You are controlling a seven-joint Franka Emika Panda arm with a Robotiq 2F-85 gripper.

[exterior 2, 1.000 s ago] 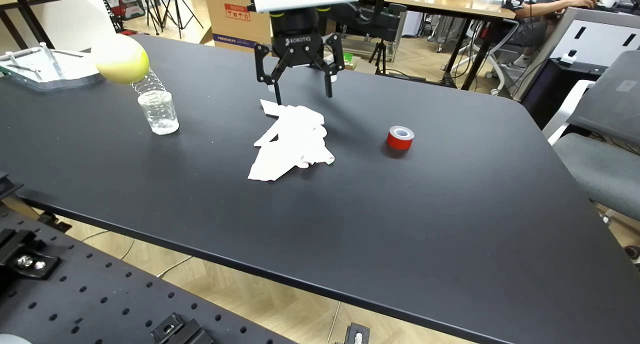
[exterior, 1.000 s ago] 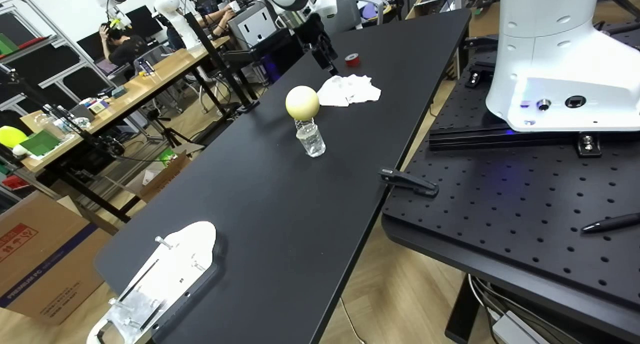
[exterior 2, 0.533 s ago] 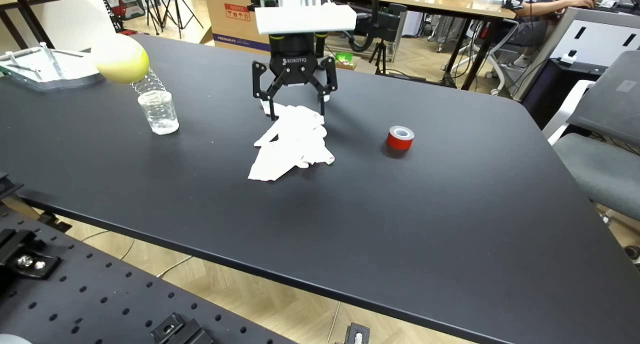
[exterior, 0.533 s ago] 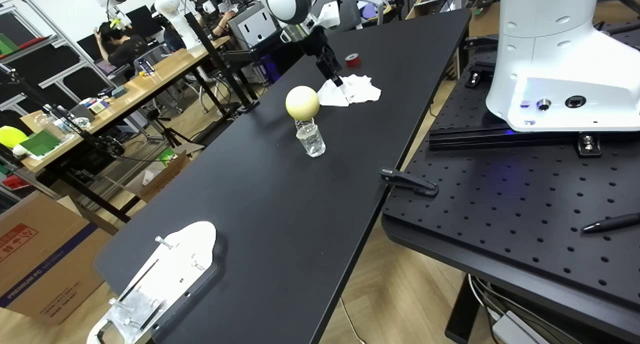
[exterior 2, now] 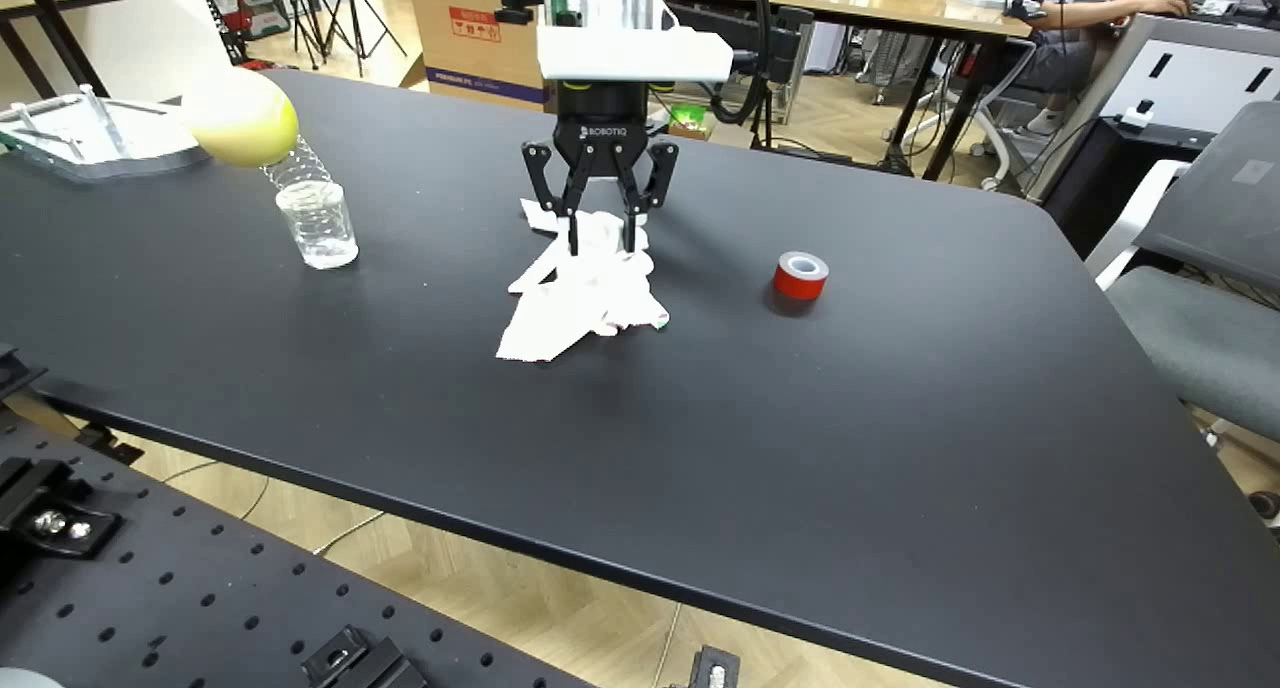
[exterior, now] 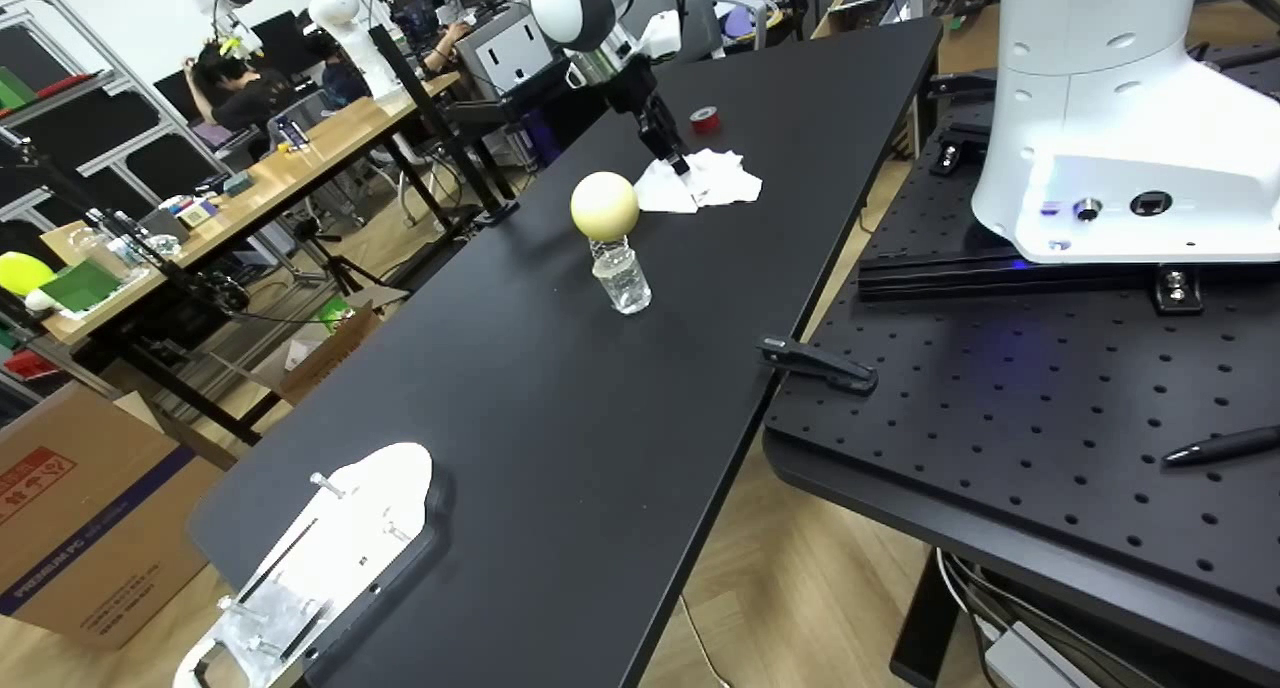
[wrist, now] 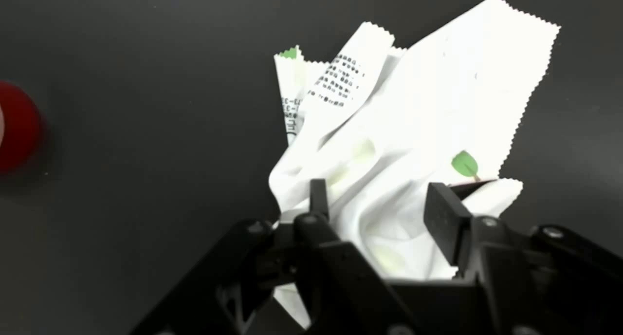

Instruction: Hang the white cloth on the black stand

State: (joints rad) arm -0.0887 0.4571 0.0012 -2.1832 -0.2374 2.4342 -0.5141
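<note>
Above the black table (exterior 2: 850, 448) in an exterior view, your gripper (exterior 2: 601, 251) points down at the crumpled white cloth (exterior 2: 575, 308), fingers (exterior 2: 573, 236) parted, with red tape (exterior 2: 798, 287) near. In an exterior view, a yellow ball (exterior: 604, 206) sits above a clear cup (exterior: 624, 286) near the cloth. In the wrist view, your fingers straddle its folds, unclenched, near print (wrist: 340, 79) and a green leaf (wrist: 465, 163); contact is unclear.

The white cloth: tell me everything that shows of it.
The white cloth lies crumpled on the dark table, not hung. It looks thin, papery or fabric-like, with zigzag edges, dark printed lettering and a green leaf print. One broad corner spreads fairly flat. The hand stands open over it; whether they touch is unclear.
</note>
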